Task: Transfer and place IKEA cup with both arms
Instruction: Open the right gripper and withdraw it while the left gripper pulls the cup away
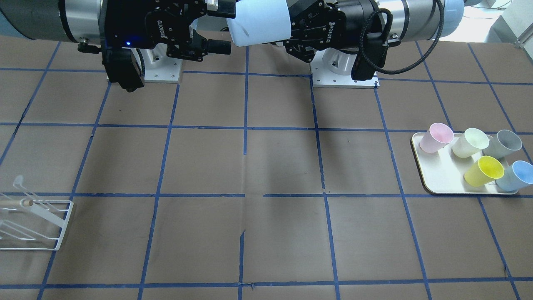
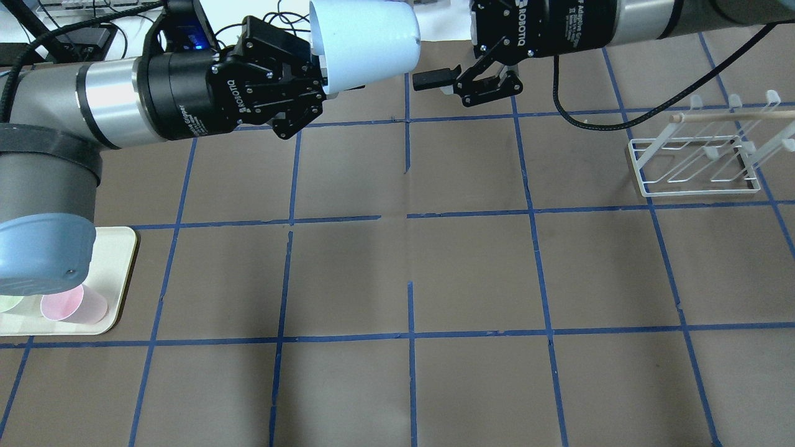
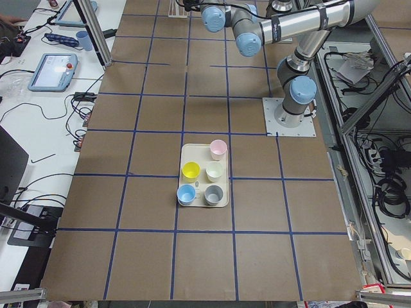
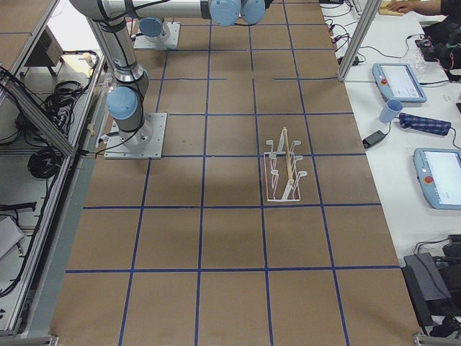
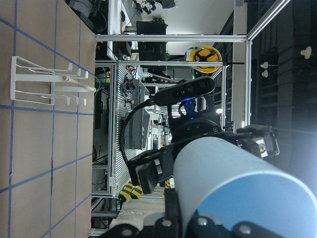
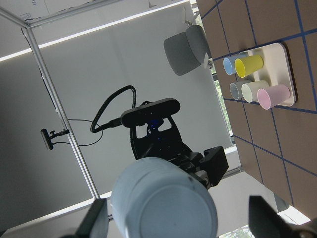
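Note:
The pale sky-blue IKEA cup lies on its side high above the table's far middle, and it also shows in the overhead view. My left gripper is shut on its wide rim end. My right gripper is open, with its jaws standing on either side of the cup's base end; I cannot tell whether they touch it. One right finger shows just past the base. The right wrist view looks straight at the cup's base. The left wrist view looks along the cup.
A cream tray on the robot's left holds a pink cup, a pale cup, a grey cup, a yellow cup and a blue twin cup. A white wire rack stands on the robot's right.

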{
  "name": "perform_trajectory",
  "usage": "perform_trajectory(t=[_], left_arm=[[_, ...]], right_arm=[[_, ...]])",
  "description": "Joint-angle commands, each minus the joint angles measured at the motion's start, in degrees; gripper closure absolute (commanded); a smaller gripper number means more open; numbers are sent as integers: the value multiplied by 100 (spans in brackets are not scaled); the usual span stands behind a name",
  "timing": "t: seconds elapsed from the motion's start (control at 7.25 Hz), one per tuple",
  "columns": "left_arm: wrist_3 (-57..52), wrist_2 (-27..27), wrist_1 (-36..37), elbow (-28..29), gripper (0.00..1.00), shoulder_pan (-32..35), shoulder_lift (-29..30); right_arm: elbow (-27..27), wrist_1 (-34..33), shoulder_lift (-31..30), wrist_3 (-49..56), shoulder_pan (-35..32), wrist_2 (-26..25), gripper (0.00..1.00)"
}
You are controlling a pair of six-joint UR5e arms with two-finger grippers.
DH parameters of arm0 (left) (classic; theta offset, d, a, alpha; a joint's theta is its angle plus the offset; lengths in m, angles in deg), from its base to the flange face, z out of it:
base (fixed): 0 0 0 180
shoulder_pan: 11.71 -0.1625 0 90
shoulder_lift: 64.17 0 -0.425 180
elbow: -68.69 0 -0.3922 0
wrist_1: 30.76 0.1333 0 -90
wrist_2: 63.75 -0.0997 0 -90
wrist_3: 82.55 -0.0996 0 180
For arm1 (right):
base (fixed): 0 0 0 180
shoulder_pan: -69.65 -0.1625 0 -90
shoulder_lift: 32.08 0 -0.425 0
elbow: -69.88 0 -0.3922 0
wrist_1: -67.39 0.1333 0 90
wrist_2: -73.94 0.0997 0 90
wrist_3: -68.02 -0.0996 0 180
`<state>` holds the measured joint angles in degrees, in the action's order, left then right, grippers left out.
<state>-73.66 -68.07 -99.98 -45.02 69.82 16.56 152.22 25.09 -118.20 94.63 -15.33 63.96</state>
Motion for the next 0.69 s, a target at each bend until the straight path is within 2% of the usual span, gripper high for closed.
perform_trajectory(t=[0.0,0.14,0.41,0.55], left_arm=[[192,-819,137,-2,100,-67,-75],[200,-1234,120,-2,100,-128,-154],[201,-2638,49,16,100,-225,-268],[192,-3454,32,42,100,-364,-269]], right_arm=[[-419,-6,261,-218,322,-335,0],[-464,-137,289,-227,358,-860,0],[-429,-496,298,-419,394,-1748,0],[-403,-951,315,-725,394,-2405,0]])
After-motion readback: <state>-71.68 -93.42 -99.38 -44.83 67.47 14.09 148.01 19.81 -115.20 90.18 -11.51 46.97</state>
